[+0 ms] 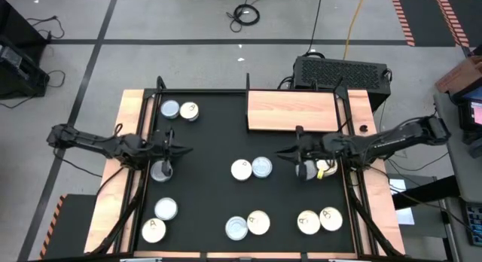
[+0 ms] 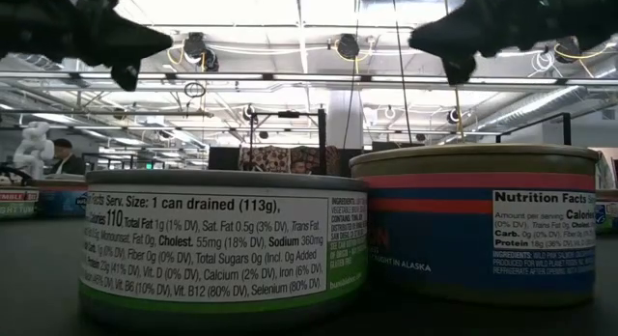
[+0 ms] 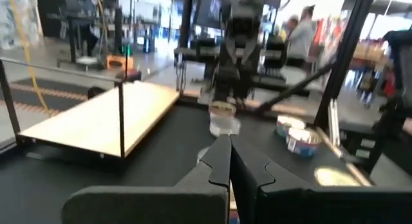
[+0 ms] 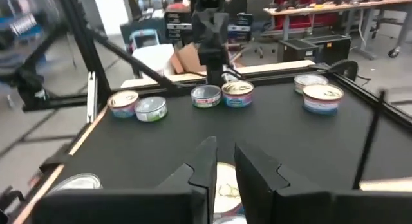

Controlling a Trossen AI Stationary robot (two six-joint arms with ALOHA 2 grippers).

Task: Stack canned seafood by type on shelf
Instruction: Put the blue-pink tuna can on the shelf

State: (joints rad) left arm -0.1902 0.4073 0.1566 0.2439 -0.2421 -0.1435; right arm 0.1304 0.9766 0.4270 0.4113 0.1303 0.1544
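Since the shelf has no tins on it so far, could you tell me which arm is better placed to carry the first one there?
The right. The right gripper hovers beside a tin just below the shelf; the left gripper is across the table.

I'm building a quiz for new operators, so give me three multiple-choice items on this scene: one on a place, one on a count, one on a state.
1. Where does the wooden shelf lie?
A. at the table's far edge, toward the right arm's side
B. at the near left corner
C. in the table's middle

2. How many tins stand on the shelf?
A. three
B. none
C. six

3. How is the left gripper?
A. open wide
B. shut on a tin
C. shut, holding nothing

Answers:
1 A, the high view shows the board at the far right.
2 B, its top is bare.
3 C, the left wrist view shows its fingers pressed together with nothing between them.
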